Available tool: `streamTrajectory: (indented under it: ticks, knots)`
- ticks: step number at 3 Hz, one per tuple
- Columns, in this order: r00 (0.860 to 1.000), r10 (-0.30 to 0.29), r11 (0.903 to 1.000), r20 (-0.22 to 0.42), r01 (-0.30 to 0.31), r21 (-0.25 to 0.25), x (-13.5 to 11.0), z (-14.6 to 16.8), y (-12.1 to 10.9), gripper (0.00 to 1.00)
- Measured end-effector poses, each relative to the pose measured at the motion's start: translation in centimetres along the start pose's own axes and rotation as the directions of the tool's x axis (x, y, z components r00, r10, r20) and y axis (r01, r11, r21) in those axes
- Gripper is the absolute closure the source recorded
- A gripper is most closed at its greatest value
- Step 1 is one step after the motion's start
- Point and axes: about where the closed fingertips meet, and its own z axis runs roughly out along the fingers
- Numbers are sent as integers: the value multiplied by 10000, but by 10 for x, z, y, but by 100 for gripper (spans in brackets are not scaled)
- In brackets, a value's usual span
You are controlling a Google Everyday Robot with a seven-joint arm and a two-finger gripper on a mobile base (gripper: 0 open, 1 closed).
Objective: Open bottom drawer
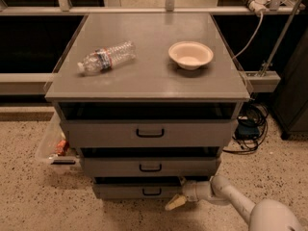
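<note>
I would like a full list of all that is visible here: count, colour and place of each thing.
cabinet: one, grey, centre
water bottle: one, clear, lying on cabinet top, left
bowl: one, cream, on cabinet top, right
top drawer: one, grey, tallest front
middle drawer: one, grey, below it
bottom drawer: one, grey, lowest, black handle
plastic bin: one, clear, floor left of cabinet
cables: several, black, floor right of cabinet
arm: one, pale grey, from lower right
gripper: one, cream tip, at bottom drawer's right end
</note>
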Motion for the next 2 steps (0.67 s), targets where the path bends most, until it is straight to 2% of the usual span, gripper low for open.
streamTrajectory:
  ticks: [1, 2]
  knots:
    - [9973, 479, 9944, -551, -528, -914, 5, -1, 22, 0]
    - [9973, 479, 9944, -551, -528, -915, 0, -3, 23, 0]
